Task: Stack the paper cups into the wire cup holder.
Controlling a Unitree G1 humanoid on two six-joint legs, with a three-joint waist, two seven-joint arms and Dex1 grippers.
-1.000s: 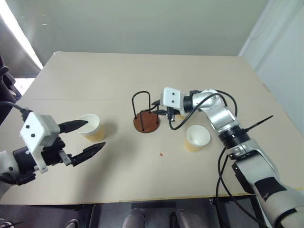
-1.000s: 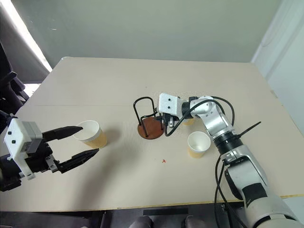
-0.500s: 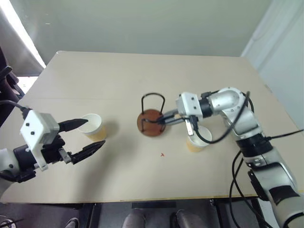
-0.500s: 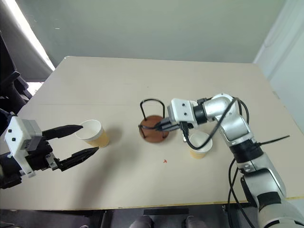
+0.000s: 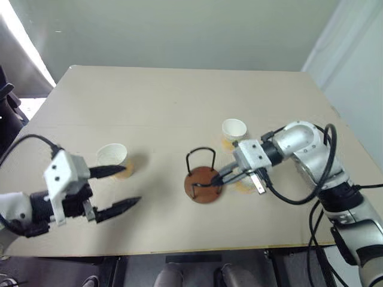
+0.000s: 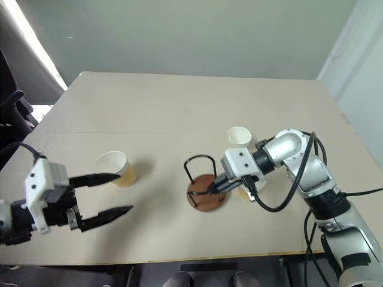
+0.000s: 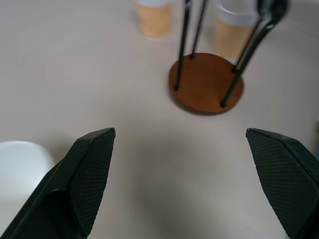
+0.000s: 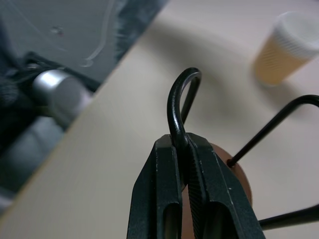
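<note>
The wire cup holder [image 5: 202, 185], black loops on a round reddish-brown base, stands mid-table. My right gripper [image 8: 180, 142] is shut on one of its wire loops [image 8: 178, 94], reaching in from the right [image 5: 210, 182]. One paper cup [image 5: 112, 158] stands upright at the left, just beyond the upper finger of my open left gripper [image 5: 130, 185]. A second paper cup [image 5: 234, 130] stands behind and to the right of the holder. A third paper cup [image 7: 232, 28] sits just right of the holder, largely hidden by my right hand in the head views.
The beige table [image 5: 149, 101] has open room at the back and in front of the holder. Its front edge [image 5: 179, 252] lies close below both grippers. A black cable [image 5: 299, 197] loops beside my right arm.
My right gripper, shut on the holder's wire, has dragged the holder toward the front edge and slightly right, uncovering the cup behind it. My left gripper swung a little to the right, still open.
</note>
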